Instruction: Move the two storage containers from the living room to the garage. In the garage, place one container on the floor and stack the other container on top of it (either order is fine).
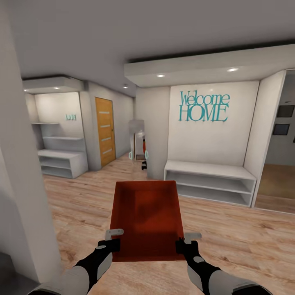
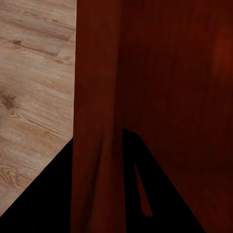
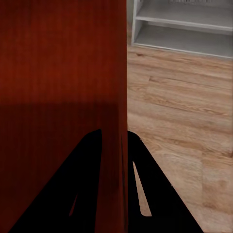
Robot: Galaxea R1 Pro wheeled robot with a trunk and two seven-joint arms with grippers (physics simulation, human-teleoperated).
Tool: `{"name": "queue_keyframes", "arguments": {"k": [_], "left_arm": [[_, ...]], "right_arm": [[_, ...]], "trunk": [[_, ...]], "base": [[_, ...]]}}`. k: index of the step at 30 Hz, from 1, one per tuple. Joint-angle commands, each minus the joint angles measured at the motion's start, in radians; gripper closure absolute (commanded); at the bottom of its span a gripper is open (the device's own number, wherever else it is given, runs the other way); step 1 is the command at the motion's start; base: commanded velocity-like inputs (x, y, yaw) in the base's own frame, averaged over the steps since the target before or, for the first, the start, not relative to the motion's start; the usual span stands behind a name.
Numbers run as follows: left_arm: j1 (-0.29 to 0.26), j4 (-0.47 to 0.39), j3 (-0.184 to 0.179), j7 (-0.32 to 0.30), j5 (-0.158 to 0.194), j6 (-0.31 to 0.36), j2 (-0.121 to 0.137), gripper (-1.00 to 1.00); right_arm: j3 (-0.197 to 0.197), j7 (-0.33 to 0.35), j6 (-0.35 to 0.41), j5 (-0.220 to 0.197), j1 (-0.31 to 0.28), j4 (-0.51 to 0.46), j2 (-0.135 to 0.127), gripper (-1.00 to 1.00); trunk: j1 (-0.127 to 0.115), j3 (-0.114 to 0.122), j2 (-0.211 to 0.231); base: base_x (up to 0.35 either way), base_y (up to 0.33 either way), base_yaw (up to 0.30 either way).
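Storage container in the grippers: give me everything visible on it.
The storage container is a red-orange rectangular open-top bin with straight walls and a finely ribbed texture, empty inside. It is carried level above the wood-plank floor, long axis pointing away from the robot. The left gripper clamps its left side wall near the robot's end, the right gripper the right wall; both wrist views show a wall between the fingers. Nothing else touches it.

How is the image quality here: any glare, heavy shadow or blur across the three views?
Head view: evenly lit, ceiling spots bright, storage container darker toward its near end, wide-angle stretch at the edges. Left wrist view: left tool a black silhouette on the container's wall. Right wrist view: right tool equally black, shadow band across the wall, shelf unit slightly soft.
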Motion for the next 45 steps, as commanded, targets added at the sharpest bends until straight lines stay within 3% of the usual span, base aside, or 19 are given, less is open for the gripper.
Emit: {"name": "queue_keyframes", "arguments": {"k": [1, 21, 35, 45], "left_arm": [[-0.001, -0.035, 0.057, 0.014, -0.012, -0.032, 0.052, 1.00], [-0.001, -0.034, 0.057, 0.014, -0.013, -0.032, 0.052, 1.00], [-0.001, -0.035, 0.057, 0.014, -0.013, -0.032, 0.053, 1.00], [-0.001, -0.035, 0.058, 0.014, -0.013, -0.032, 0.052, 1.00]], "right_arm": [[-0.018, 0.000, -0.005, -0.023, 0.000, 0.007, 0.000, 1.00], [-0.018, 0.000, -0.005, -0.025, 0.000, 0.007, 0.001, 1.00], [-0.018, 0.000, -0.005, -0.026, 0.000, 0.007, 0.001, 1.00], [-0.018, 0.001, -0.005, -0.026, 0.000, 0.007, 0.001, 1.00]], "trunk": [[0.001, 0.000, 0.000], [0.001, 0.000, 0.000], [0.001, 0.000, 0.000], [0.001, 0.000, 0.000]], "base": [[0.322, 0.000, 0.000], [0.322, 0.000, 0.003], [0.322, 0.000, 0.232], [0.322, 0.000, 0.039]]}}
